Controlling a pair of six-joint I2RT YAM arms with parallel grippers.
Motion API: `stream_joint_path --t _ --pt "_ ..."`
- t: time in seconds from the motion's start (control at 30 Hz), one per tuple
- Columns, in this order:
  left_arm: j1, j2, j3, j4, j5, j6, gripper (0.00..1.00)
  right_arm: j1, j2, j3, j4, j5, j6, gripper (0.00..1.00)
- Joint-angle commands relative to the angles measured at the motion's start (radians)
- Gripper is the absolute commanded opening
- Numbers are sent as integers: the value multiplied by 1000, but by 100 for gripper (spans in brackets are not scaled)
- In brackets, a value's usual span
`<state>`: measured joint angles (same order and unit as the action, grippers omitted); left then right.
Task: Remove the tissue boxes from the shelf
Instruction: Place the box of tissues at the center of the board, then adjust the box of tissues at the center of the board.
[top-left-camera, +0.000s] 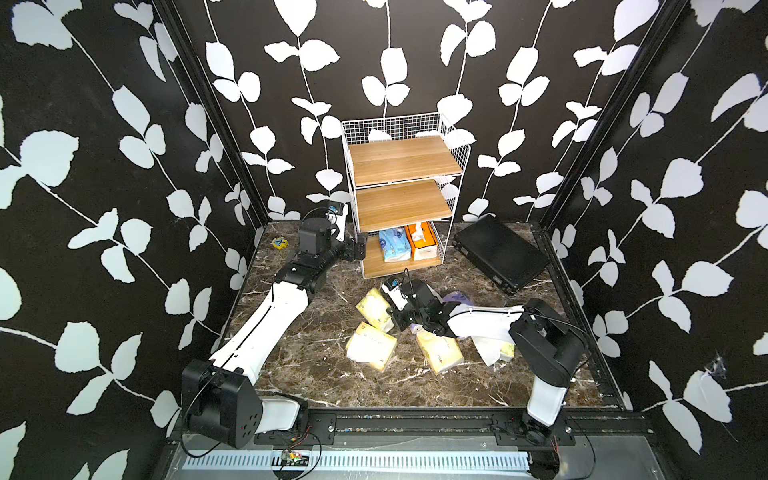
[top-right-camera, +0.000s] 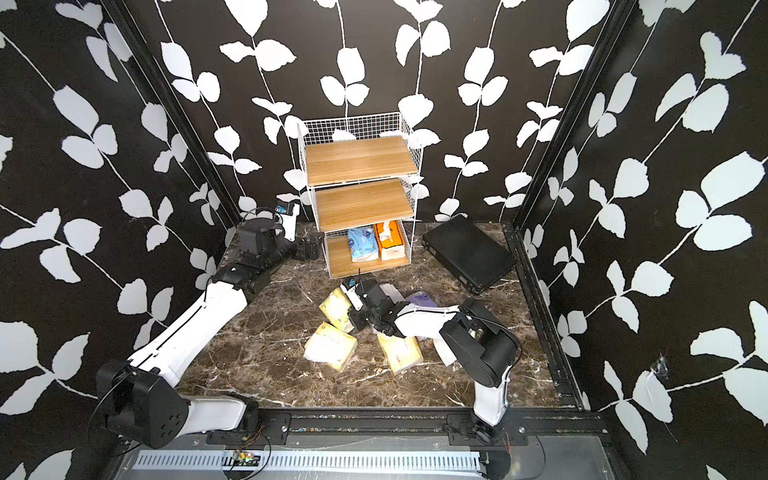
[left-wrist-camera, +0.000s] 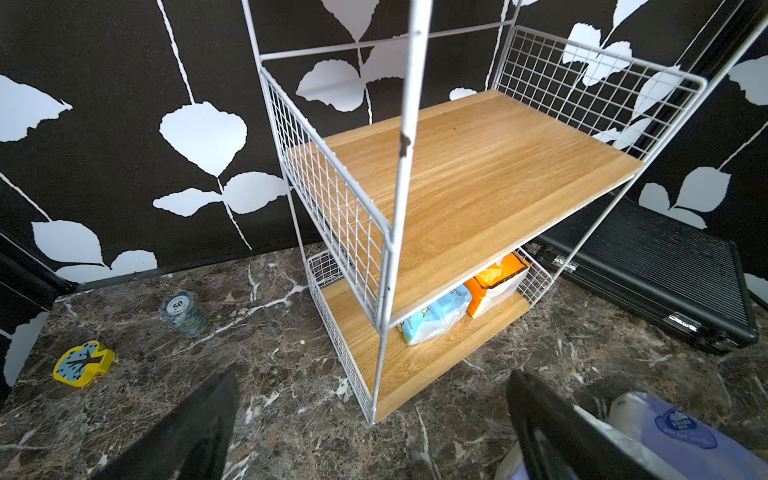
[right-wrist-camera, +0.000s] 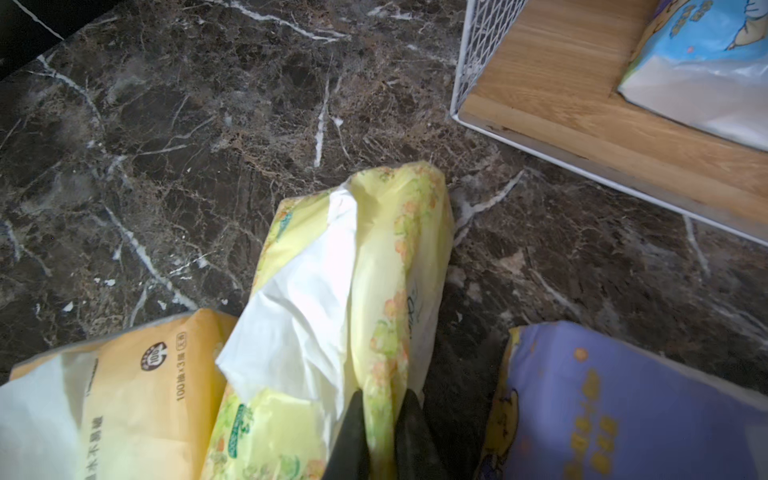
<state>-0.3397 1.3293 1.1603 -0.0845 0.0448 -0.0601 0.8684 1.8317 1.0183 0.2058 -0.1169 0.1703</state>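
In both top views the shelf (top-left-camera: 405, 187) stands at the back of the surface (top-left-camera: 311, 365). Only its lowest board has things on it: a light blue pack (top-left-camera: 394, 246) and an orange box (top-left-camera: 422, 243), side by side. Other yellow packs (top-left-camera: 372, 347) lie on the surface in front. The right end effector (top-left-camera: 398, 322) is low among them, right by the yellow pack (top-left-camera: 374, 308). The left end effector (top-left-camera: 358, 249) hangs just beside the shelf's middle board. In the left wrist view its fingers (left-wrist-camera: 199, 415) are spread wide with nothing between them, and the light blue pack and the orange box touch each other under the middle board. In the right wrist view the right end effector (right-wrist-camera: 383, 399) is pinching a thin fold of the yellow pack's wrap, and a white tissue (right-wrist-camera: 303, 291) sticks out of the pack. I think these packs are light, soft and squashy, with slippery wrap, so a pinch on loose wrap could slide or tear. Holding across a pack's narrow middle seems safer. The orange box looks stiff, so its two long sides look like good places to hold.
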Motion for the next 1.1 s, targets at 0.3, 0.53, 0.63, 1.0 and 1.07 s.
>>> stream_joint_path --t 0.3,0.53,0.63,1.0,1.07 --pt "1 -15 1 -4 -21 7 99 9 -171 -7 -27 70 22 68" --pt "1 -17 -17 12 -24 -90 99 -21 -183 86 -38 34 155 71" --pt "1 -4 19 -10 -2 -120 99 -31 -105 176 -60 -11 191 71" --pt "-6 -26 113 -217 56 -86 99 -25 181 327 7 -122 255 70" --pt "-7 -51 99 -232 49 -72 99 -16 209 330 39 -146 276 70"
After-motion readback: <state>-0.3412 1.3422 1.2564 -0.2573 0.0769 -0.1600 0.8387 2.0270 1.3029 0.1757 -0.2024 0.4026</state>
